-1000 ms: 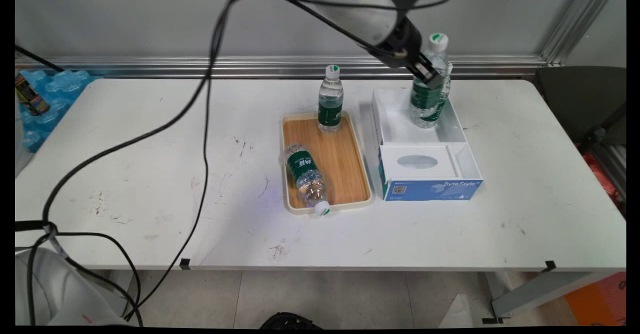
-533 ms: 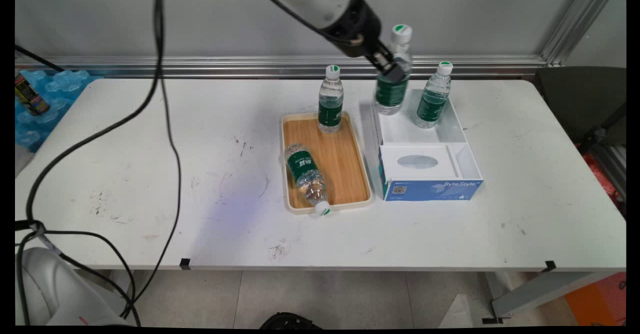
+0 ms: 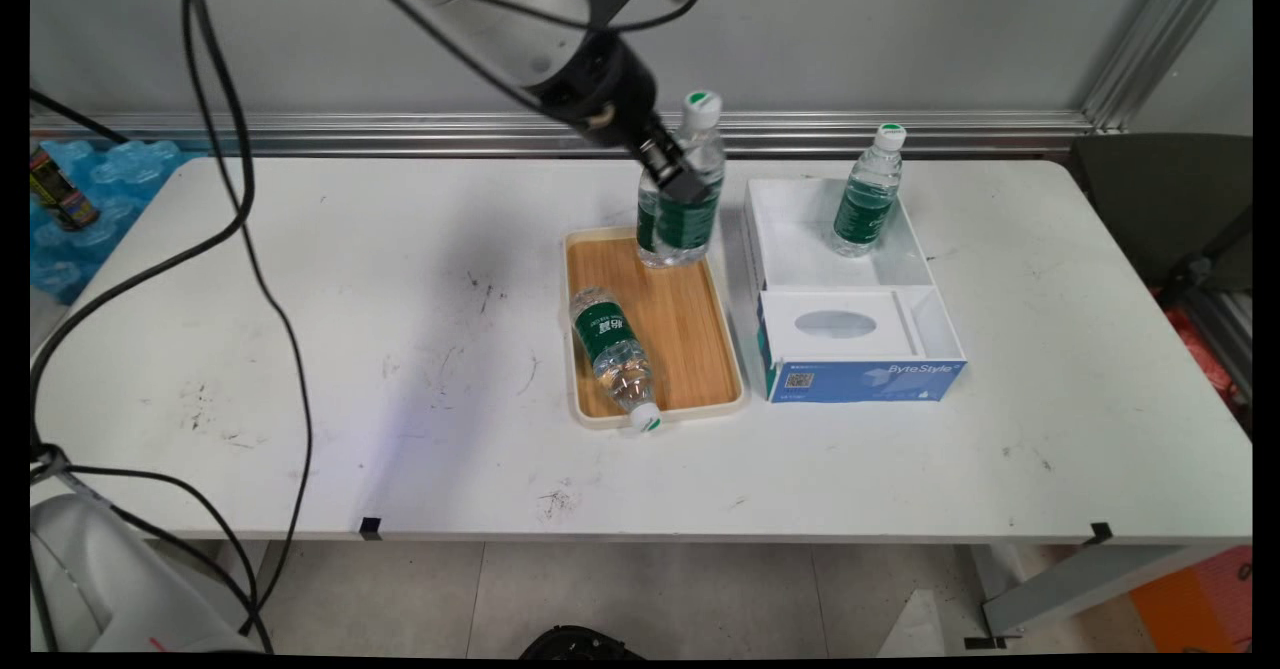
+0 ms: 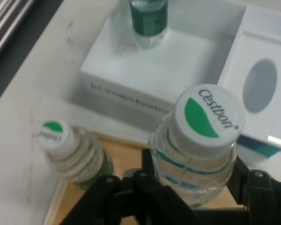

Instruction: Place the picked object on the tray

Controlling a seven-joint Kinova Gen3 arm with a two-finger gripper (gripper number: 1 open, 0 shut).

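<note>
My gripper (image 3: 685,181) is shut on a green-labelled water bottle (image 3: 692,189) and holds it above the far end of the wooden tray (image 3: 690,339). In the hand view the held bottle's white and green cap (image 4: 207,116) sits just above the black fingers. Just behind it a second bottle (image 3: 648,219) stands upright on the tray, mostly hidden in the main view; its cap (image 4: 52,133) shows to the left in the hand view. A third bottle (image 3: 612,349) lies on its side on the tray's left. Another bottle (image 3: 866,194) stands in the white box (image 3: 800,249).
A tissue box (image 3: 850,349) with a blue front sits against the white box's near side. Black cables (image 3: 250,279) hang over the table's left half. A pack of blue bottles (image 3: 90,199) lies off the table's left edge.
The gripper has carried the held bottle leftwards, from the white box across its left wall to above the tray's far end. The other bottles have stayed put.
</note>
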